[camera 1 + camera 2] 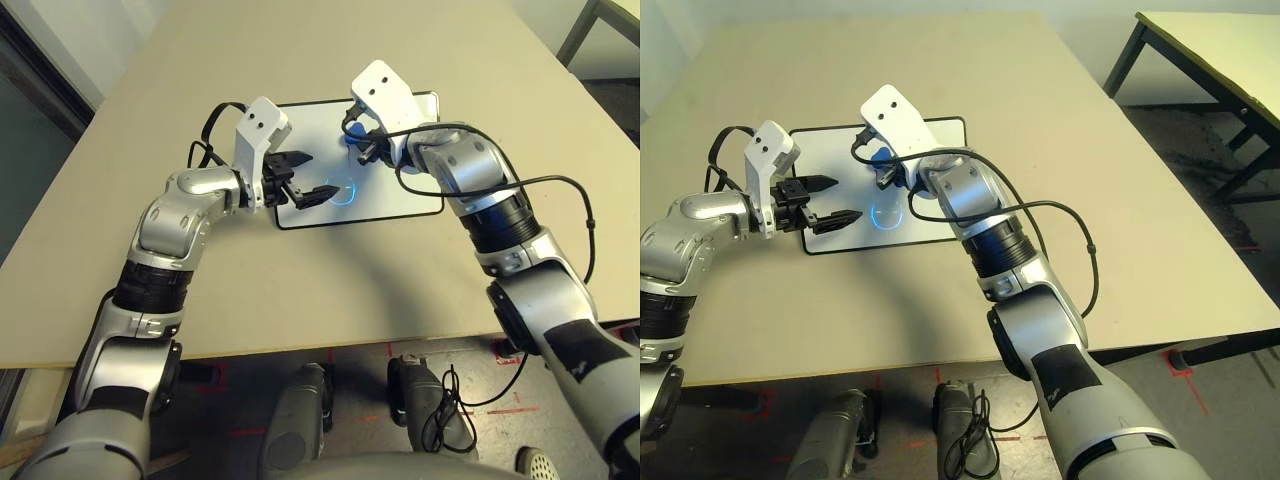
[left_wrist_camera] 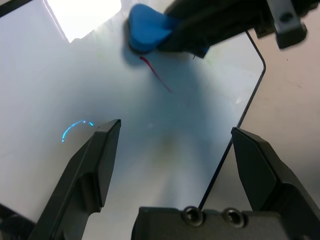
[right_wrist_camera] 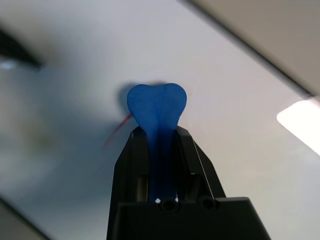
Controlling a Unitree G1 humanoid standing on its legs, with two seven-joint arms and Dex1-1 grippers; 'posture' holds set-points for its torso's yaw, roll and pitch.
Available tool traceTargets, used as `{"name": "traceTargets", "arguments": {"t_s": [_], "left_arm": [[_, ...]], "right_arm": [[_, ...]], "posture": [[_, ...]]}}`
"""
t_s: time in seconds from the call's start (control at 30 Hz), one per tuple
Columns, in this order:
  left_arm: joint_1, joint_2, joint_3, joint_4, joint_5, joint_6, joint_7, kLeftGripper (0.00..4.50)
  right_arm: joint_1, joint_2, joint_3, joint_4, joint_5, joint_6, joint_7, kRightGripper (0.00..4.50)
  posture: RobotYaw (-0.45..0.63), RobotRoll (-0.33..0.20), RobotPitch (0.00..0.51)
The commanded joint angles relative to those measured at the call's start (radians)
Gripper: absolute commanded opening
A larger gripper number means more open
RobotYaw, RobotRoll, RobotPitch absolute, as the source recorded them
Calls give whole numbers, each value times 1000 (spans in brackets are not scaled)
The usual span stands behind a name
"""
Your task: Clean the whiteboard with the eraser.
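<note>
A: Since we've got the eraser (image 3: 157, 112) clamped in our R hand (image 3: 159, 145), pinched at its narrow middle, what's the best way to wipe?

B: Keep its face flat on the whiteboard (image 1: 390, 204), w/ light, even pressure. We'd take the red stroke (image 2: 156, 74) first, as it's right by the eraser. Short overlapping passes, approx. along the line, then one across.

A: And our L hand (image 2: 170, 125)? Its fingers are wide apart, nothing between them, over the board's L side.

B: We should lift it clear b4 any long sweep, or the two could knock. Or we could use it to steady the frame if the board slides on the bench (image 1: 250, 290).

A: Loose cable (image 1: 560, 180) by our R arm, too.

B: Yep, we'd mind that it doesn't snag, esp. on wide strokes. Bright blue arc (image 2: 75, 126) might be glare or ink, can't tell; we'd wipe there anyway, asap.
</note>
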Motion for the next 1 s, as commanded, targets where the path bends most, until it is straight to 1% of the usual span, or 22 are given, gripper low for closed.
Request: {"name": "traceTargets", "arguments": {"t_s": [0.03,0.13,0.27,0.5,0.6,0.7,0.77,0.9,1.0], "left_arm": [[12,4,-6,-11,0,5,-2,4500],[11,4,-7,-8,0,3,-4,4500],[8,1,-8,-3,2,0,-4,4500],[9,1,-8,-3,2,0,-5,4500],[10,1,-8,-5,2,1,-5,4500],[11,1,-8,-8,2,3,-4,4500],[11,2,-8,-8,2,3,-4,4500],[13,5,-7,-11,2,4,-4,4500],[13,5,-7,-11,2,5,-4,4500]], "right_arm": [[74,-23,91,-74,-4,94,47,563],[95,-39,117,-121,-4,126,64,563],[81,-49,122,-112,-12,114,68,563],[-71,4,4,75,-17,-56,-14,563],[-105,20,-22,126,-18,-100,-28,563],[-100,27,-19,138,-24,-106,-22,563],[-72,23,4,116,-30,-86,-5,563],[-10,1,57,41,-39,-22,34,563],[41,-38,118,-37,-41,59,82,563]], "posture": [[41,0,181],[38,0,182],[36,0,182],[42,0,179],[44,0,177],[44,0,177],[44,0,177],[49,0,174],[48,0,173]]}}
